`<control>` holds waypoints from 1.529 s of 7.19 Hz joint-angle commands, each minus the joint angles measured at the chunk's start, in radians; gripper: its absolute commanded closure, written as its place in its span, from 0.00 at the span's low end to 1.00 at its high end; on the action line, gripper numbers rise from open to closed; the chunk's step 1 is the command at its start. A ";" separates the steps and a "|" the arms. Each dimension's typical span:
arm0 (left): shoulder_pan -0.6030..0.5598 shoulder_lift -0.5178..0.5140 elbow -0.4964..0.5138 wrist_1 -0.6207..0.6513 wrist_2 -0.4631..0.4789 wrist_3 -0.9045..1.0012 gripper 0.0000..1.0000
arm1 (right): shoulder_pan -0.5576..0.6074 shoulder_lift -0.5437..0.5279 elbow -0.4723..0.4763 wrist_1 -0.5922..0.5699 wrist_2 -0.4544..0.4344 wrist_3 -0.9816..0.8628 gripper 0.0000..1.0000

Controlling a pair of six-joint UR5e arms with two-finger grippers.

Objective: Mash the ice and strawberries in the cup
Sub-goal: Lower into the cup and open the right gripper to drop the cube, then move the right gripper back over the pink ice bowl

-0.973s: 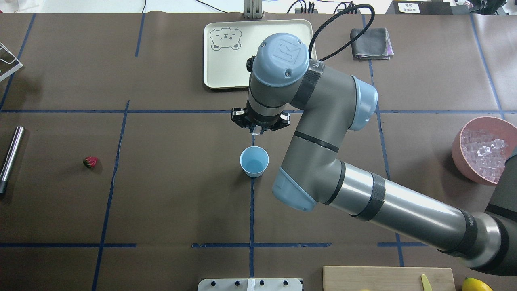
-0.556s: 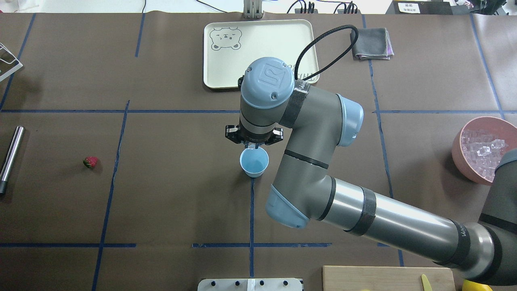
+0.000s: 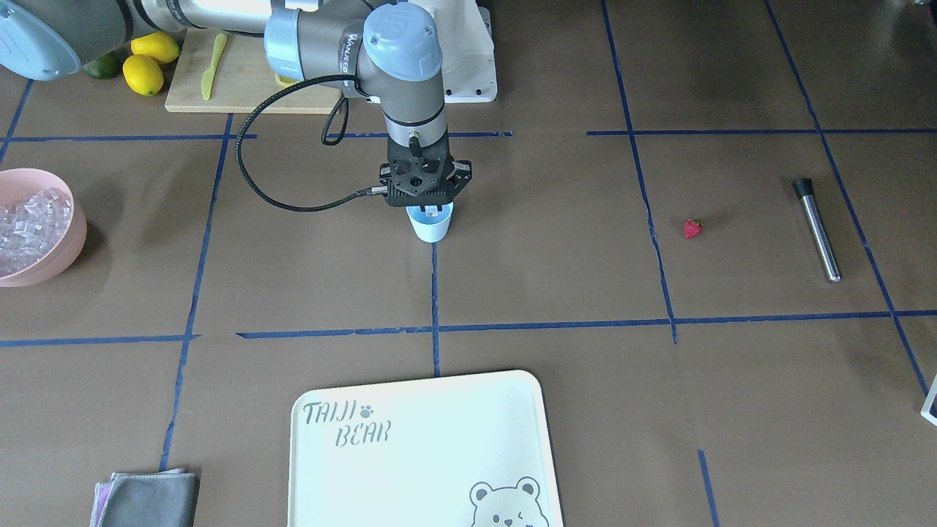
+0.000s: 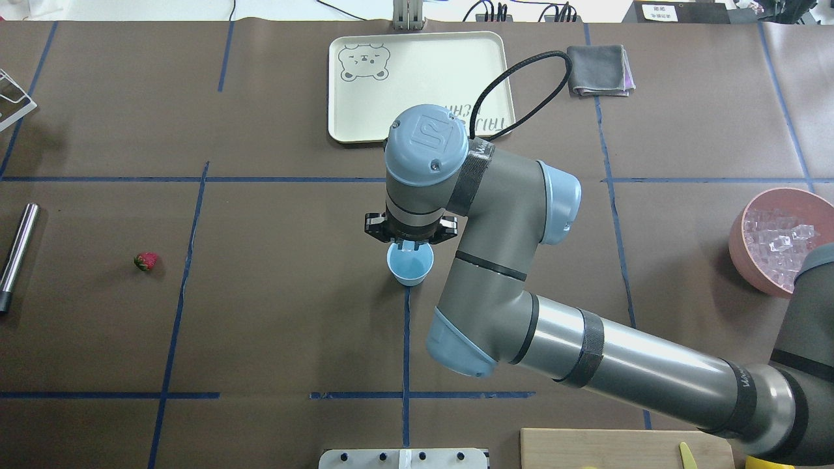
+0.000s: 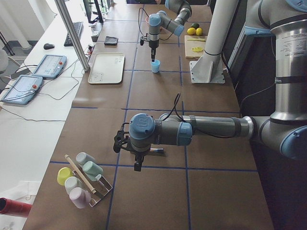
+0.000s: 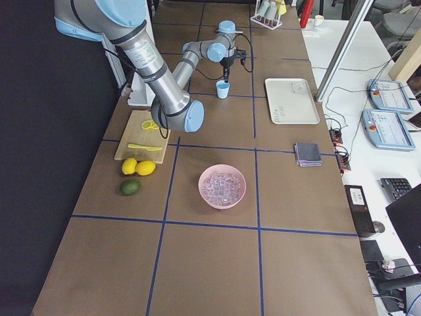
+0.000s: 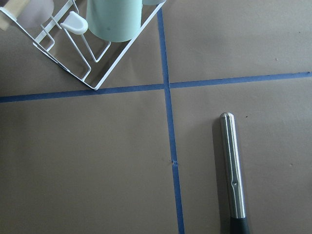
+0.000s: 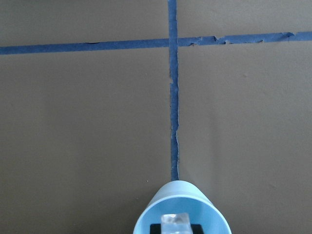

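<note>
overhead exterior gives us the relation that matters: the right tool (image 4: 408,246) points straight down over the cup (image 4: 410,270), which stands upright in the middle of the worktop (image 4: 293,326). the tool sits above the far part of the cup's mouth, not dead centre. the right wrist-mounted view shows a clear ice cube (image 8: 175,223) pinched between the fingertips, and its outline falls inside the cup's rim. the cup looks empty to us. we judge that letting go here would drop the cube in, though with little room on the far side. the right arm comes in from the right edge, forearm stretched long toward the middle and wrist folded down. more ice (image 4: 775,238) lies in the pink bowl (image 4: 738,244), well apart to the right. the strawberry (image 4: 146,261) lies far to the left, nearer the left arm. the left tool (image 5: 137,165) hangs near the metal rod (image 7: 232,165); whether it is wide or narrow we cannot tell.
</note>
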 commanded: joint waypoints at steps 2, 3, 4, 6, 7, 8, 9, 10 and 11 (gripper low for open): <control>0.000 0.000 -0.001 0.000 -0.002 0.000 0.00 | -0.002 0.001 0.003 -0.015 0.003 0.000 0.40; 0.000 0.000 -0.001 0.000 -0.002 0.000 0.00 | -0.002 0.000 0.008 -0.015 0.003 0.000 0.15; 0.000 0.000 -0.001 0.000 -0.002 -0.002 0.00 | -0.002 0.001 0.009 -0.015 0.003 0.000 0.07; 0.000 0.000 -0.003 0.000 -0.003 -0.002 0.00 | -0.001 0.001 0.061 -0.052 0.003 0.000 0.01; 0.000 -0.002 -0.006 0.000 -0.003 -0.002 0.00 | 0.033 -0.008 0.121 -0.094 0.002 0.000 0.01; 0.000 -0.002 -0.007 0.000 -0.003 -0.002 0.00 | 0.086 -0.067 0.216 -0.110 0.005 -0.003 0.01; 0.002 -0.002 -0.007 0.000 -0.003 -0.002 0.00 | 0.146 -0.176 0.330 -0.109 0.009 -0.021 0.01; 0.002 -0.002 -0.007 0.000 -0.003 -0.002 0.00 | 0.219 -0.253 0.404 -0.109 0.029 -0.108 0.01; 0.002 -0.003 -0.013 0.000 -0.003 -0.002 0.00 | 0.298 -0.322 0.439 -0.109 0.095 -0.189 0.01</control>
